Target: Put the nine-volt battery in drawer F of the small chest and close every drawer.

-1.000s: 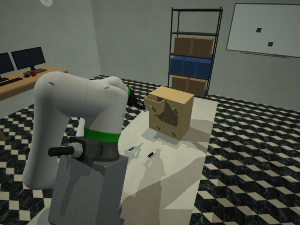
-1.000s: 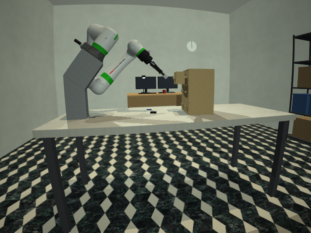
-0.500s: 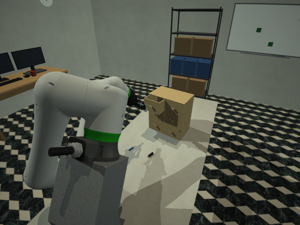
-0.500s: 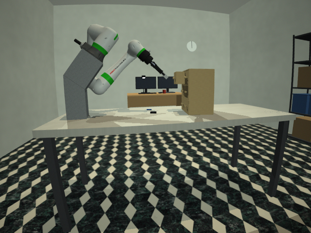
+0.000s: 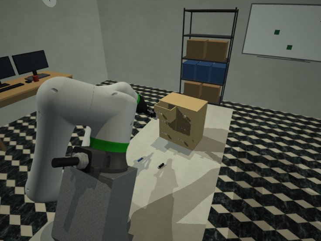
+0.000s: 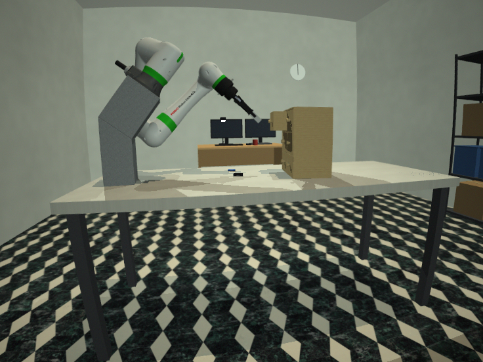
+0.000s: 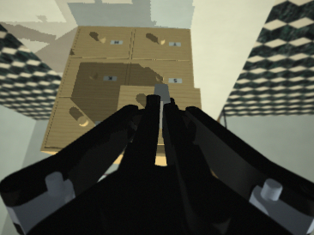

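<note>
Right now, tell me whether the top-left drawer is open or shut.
Open: the drawer juts out past the chest's front.

The white arm arches over the left of the top view; its claw [image 5: 156, 117] [image 6: 258, 119] [image 7: 160, 94] slants downward, fingers closed together on nothing.

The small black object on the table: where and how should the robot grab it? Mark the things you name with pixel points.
Probably around the middle of the small black object [image 5: 160, 165] [image 6: 238, 174], coming from above, pincer [image 5: 156, 117] [image 6: 258, 119] [image 7: 160, 94] closing across its long sides. It lies flat, longer than wide, apart from the blue item [image 5: 140, 159] [image 6: 231, 170].
</note>
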